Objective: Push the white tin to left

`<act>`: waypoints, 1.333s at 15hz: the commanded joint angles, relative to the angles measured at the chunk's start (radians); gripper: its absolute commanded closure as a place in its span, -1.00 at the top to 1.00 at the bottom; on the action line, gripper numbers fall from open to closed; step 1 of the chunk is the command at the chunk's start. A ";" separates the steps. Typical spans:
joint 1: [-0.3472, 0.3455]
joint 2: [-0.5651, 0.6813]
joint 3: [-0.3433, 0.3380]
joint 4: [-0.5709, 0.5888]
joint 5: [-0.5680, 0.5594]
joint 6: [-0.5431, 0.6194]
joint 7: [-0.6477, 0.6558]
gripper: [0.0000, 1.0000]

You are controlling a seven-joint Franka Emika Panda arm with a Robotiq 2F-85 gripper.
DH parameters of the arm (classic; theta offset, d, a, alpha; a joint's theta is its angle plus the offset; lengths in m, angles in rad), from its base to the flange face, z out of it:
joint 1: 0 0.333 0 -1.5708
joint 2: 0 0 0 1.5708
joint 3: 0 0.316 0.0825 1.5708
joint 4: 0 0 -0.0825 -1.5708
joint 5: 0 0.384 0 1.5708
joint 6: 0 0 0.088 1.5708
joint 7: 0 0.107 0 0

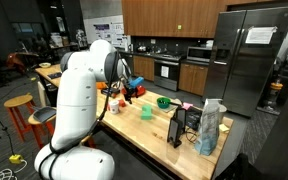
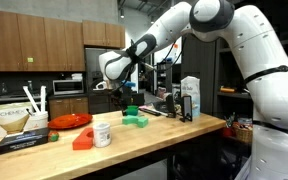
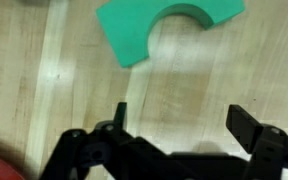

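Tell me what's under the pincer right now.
Bare wooden countertop lies under the open pincer; a green block sits ahead of it. The pincer's body hides whatever lies nearer the wrist.

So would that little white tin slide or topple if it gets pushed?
The white tin stands upright on its flat base, so pushed low it would probably slide, not roll. The wooden table looks smooth, which should help. A red thing sits close beside it and might get bumped.

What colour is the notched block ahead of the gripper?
The block is green, clearest in the wrist view.
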 commanded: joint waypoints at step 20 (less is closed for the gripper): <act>-0.042 -0.143 0.060 0.081 0.384 -0.706 -0.364 1.00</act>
